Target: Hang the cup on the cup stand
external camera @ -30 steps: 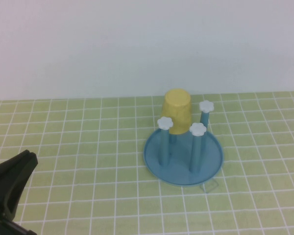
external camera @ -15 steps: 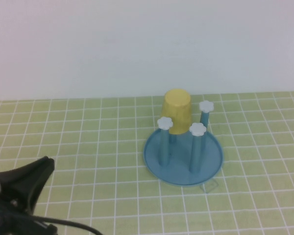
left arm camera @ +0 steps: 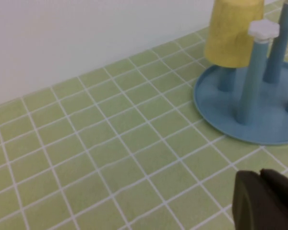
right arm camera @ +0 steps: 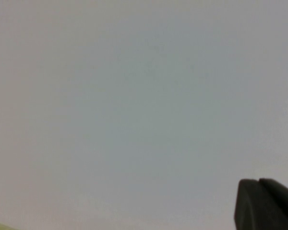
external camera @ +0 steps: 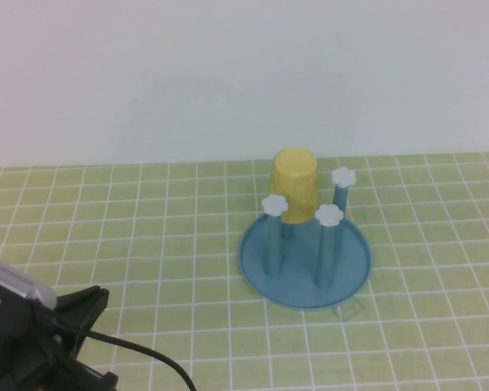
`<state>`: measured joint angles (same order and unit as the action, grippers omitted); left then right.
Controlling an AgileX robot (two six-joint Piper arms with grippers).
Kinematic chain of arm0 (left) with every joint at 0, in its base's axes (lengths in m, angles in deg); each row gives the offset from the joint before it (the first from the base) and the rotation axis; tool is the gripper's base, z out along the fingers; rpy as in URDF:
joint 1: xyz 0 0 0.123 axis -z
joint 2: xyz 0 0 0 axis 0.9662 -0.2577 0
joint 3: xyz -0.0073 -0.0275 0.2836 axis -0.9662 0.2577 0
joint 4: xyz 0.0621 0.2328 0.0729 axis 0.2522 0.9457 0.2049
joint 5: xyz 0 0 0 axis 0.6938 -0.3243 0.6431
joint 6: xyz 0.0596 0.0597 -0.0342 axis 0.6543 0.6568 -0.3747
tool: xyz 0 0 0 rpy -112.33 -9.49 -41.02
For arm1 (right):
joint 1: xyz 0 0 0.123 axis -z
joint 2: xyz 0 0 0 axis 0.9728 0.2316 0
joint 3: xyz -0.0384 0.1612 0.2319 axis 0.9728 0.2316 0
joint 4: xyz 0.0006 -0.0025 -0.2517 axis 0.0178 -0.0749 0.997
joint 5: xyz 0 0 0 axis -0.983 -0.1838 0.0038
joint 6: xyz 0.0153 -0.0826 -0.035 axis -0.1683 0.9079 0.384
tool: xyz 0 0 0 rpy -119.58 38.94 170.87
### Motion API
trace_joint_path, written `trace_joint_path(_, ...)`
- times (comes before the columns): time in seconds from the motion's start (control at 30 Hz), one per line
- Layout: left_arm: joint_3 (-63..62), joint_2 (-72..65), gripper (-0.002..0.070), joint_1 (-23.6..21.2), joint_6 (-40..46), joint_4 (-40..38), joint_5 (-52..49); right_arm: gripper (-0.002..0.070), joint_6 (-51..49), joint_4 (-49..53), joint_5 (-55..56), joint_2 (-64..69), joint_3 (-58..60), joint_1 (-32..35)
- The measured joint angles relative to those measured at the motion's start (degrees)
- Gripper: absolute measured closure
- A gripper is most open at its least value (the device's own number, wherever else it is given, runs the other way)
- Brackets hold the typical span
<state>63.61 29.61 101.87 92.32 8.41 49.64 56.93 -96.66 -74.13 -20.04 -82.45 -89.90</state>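
A yellow cup (external camera: 294, 185) sits upside down over a far peg of the blue stand (external camera: 305, 262), seemingly hung to drain, well beyond the closed, empty left hand (external camera: 85, 308) above the bench (external camera: 147, 236); the right hand (right arm camera: 266, 203), also closed, faces a blank wall.

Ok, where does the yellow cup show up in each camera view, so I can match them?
High view: the cup sits upside down over the rear-left peg of the cup stand, just right of centre; left gripper low left.
Left wrist view: cup at the upper right, over the stand.
Right wrist view: cup not in it; only the right gripper.
Shared landmark: the white-capped peg beside the cup.
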Motion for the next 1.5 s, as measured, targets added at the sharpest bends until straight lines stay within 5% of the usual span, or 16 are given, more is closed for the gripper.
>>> trace_joint_path(0.5,0.0,7.2,0.0676,-3.8,0.0,0.0,-1.6,0.0678,6.6,1.3,-6.4,0.3,0.0,0.1)
trace_joint_path(0.73,0.1,11.7,0.0676,-9.6,0.0,0.0,-2.0,0.0678,-26.4,29.5,-4.9,-3.3,1.2,0.5)
trace_joint_path(0.97,0.1,16.2,0.0676,-16.3,0.0,0.0,-2.3,0.0678,-35.3,37.8,-8.1,-11.7,6.6,8.4)
trace_joint_path(1.27,0.1,19.6,0.0676,-23.3,0.0,0.0,-2.3,0.0678,-68.8,77.4,-23.5,-21.0,15.0,10.8)
trace_joint_path(1.37,0.4,19.6,0.0676,-23.4,0.0,0.0,-2.3,0.0678,-82.5,87.7,-24.2,-23.7,18.1,10.8)
trace_joint_path(1.5,0.4,19.6,0.0676,-23.4,0.0,0.0,-2.7,0.0678,-89.0,94.3,-23.6,-26.6,22.8,10.9)
